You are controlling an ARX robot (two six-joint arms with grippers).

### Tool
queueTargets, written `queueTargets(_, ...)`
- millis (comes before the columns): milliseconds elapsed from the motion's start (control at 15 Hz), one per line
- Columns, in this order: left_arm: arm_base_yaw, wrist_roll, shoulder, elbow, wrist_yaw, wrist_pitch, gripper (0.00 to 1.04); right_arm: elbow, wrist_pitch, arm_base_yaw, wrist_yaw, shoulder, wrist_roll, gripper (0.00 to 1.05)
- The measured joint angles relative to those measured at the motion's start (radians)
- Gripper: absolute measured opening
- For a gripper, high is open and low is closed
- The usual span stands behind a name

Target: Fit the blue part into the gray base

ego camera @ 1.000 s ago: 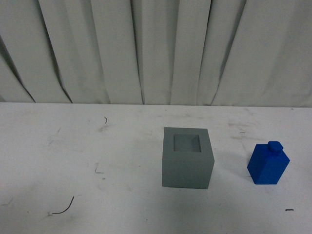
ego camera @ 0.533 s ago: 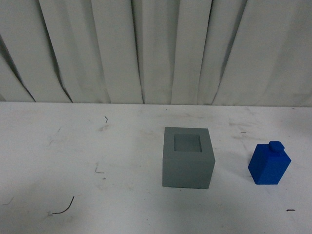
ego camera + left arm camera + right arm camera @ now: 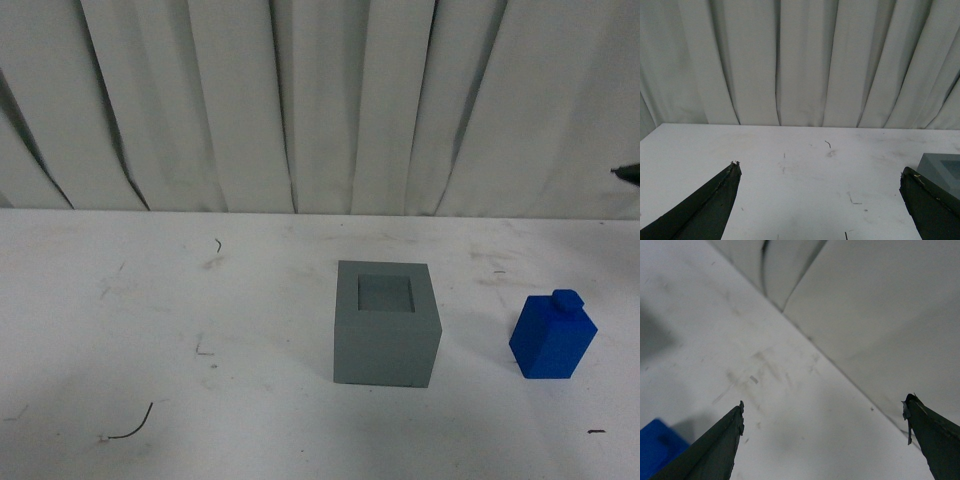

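Note:
The gray base (image 3: 386, 324) is a matte gray cube with a square recess in its top, standing near the middle of the white table. The blue part (image 3: 552, 336) stands upright to its right, apart from it, with a small stud on top. My left gripper (image 3: 820, 172) is open and empty above bare table; a corner of the gray base (image 3: 942, 167) shows beside one finger. My right gripper (image 3: 822, 410) is open and empty above the table near the curtain; an edge of the blue part (image 3: 657, 447) shows beside one finger. A dark tip of the right arm (image 3: 630, 172) shows at the front view's right edge.
The white table (image 3: 150, 300) has scuffs and a few small dark wire scraps (image 3: 130, 428). A pleated white curtain (image 3: 300, 100) hangs along the table's far edge.
A dark tip of the right arm has come into the front view at its right edge. The gray base and blue part have not moved.

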State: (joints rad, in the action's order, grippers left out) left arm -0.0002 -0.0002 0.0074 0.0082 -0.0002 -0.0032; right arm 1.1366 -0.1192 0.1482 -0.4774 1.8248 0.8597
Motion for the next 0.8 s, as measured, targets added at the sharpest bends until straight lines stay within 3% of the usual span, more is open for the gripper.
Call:
queueTargets(467,0.0,0.0,0.0,0.0,0.0,0.0,0.98,0.145,0.488,-0.034,-0.061,0.076,0.394,0.98)
queueTargets(533,0.0,0.0,0.0,0.0,0.0,0.0,0.98,0.229,0.653,-0.064,-0.037,0.135,0.505,0.98)
queueTargets(800,0.0,0.0,0.0,0.0,0.0,0.0,0.98,0.356,0.803,-0.093,0.018,0.263,0.605,0.98)
